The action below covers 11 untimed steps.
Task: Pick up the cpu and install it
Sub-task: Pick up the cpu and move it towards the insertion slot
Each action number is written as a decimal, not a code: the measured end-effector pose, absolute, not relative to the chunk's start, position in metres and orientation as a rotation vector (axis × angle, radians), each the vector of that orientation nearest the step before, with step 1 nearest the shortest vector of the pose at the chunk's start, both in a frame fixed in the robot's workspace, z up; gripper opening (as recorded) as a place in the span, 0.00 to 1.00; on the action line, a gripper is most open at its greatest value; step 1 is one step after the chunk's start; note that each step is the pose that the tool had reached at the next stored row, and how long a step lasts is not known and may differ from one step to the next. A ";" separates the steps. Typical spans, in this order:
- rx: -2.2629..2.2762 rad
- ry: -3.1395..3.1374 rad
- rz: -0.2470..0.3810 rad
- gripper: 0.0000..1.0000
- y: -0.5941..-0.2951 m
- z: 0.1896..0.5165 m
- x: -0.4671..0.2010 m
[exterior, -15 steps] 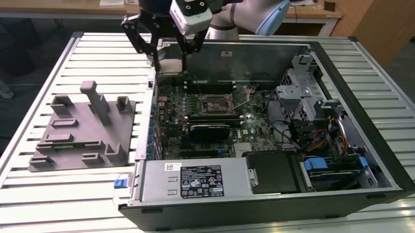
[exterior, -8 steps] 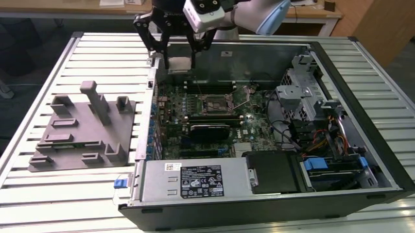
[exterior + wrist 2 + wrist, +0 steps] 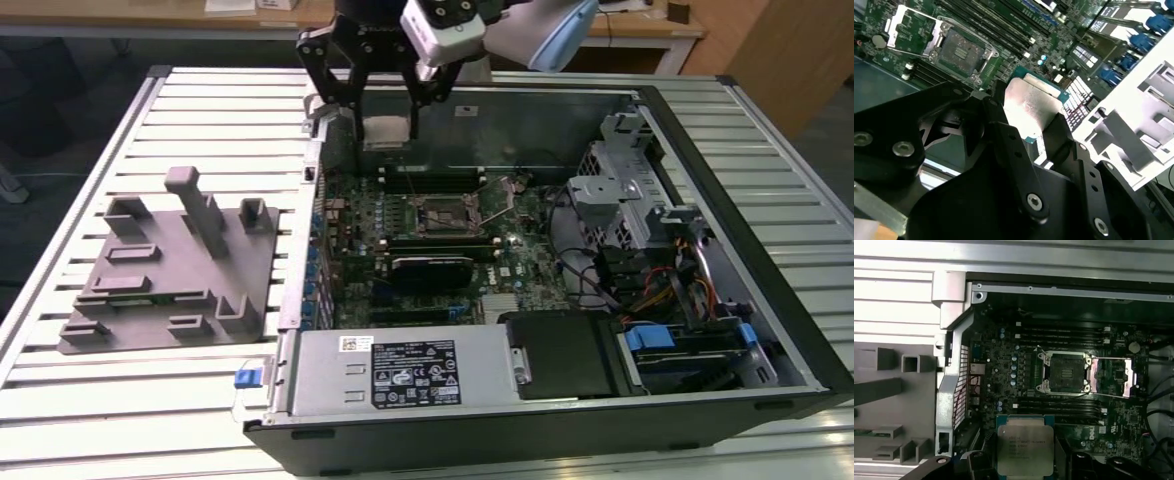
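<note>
My gripper (image 3: 384,122) hangs over the back left corner of the open computer case (image 3: 747,200), shut on the cpu (image 3: 387,133). The cpu is a flat square chip with a silvery metal top, seen in both wrist views (image 3: 1029,102) (image 3: 1024,445), with a black finger on each of two opposite edges. It is in the air above the motherboard. The black socket (image 3: 441,212) (image 3: 1066,372) (image 3: 961,50) lies bare on the board, its metal frame swung open to one side. The cpu is apart from the socket, towards the case's back wall.
A grey moulded fixture (image 3: 174,270) with upright posts sits on the slatted table (image 3: 134,400) at the exterior view's left. Inside the case are long black RAM slots (image 3: 434,180), a power supply (image 3: 400,370), a drive cage (image 3: 627,200) and loose cables (image 3: 654,290).
</note>
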State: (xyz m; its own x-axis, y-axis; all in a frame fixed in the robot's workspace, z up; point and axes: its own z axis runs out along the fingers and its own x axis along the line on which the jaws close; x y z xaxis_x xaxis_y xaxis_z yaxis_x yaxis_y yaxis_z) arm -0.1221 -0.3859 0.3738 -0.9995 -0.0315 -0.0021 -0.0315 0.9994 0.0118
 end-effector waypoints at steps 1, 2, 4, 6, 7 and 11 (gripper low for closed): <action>-0.049 3.139 0.018 0.54 -0.385 0.373 -0.120; -0.049 3.139 0.019 0.54 -0.385 0.373 -0.118; -0.049 3.139 0.018 0.54 -0.384 0.373 -0.114; -0.049 3.139 0.018 0.54 -0.383 0.372 -0.110; -0.049 3.139 0.018 0.54 -0.383 0.372 -0.106; -0.049 3.139 0.019 0.54 -0.380 0.371 -0.099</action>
